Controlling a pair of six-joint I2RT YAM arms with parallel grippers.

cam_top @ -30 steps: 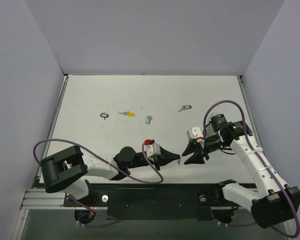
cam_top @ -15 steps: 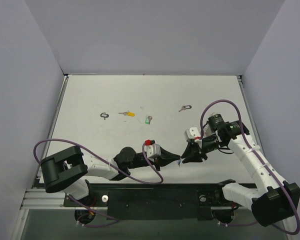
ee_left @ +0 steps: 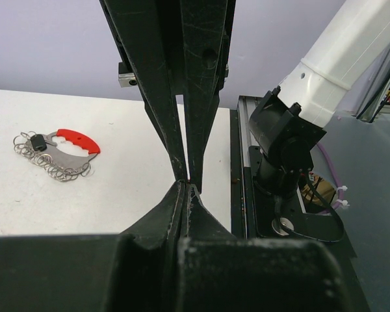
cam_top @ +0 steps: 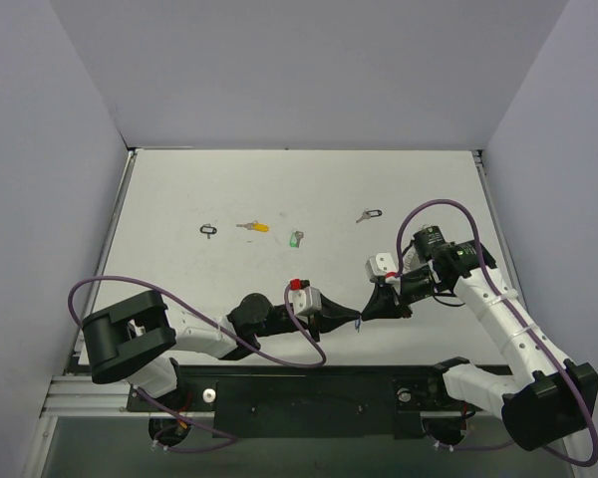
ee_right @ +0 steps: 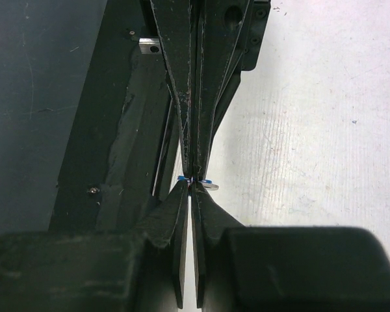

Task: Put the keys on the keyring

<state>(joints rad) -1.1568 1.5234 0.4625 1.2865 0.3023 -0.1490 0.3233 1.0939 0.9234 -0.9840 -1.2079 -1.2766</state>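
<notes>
Left arm (cam_top: 194,337) and right arm (cam_top: 503,314): white shells, black joints, purple looping cables (cam_top: 439,205); black tapered jaws, scratched.

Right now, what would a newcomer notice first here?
At the front of the white table, the left tool and right tool meet tip to tip, both shut on a small blue-tagged silver key. A silver beaded keyring with a red curved plastic tag lies apart, in the left wrist view.

white table (cam_top: 309,189), pale lilac walls (cam_top: 309,70)
</notes>
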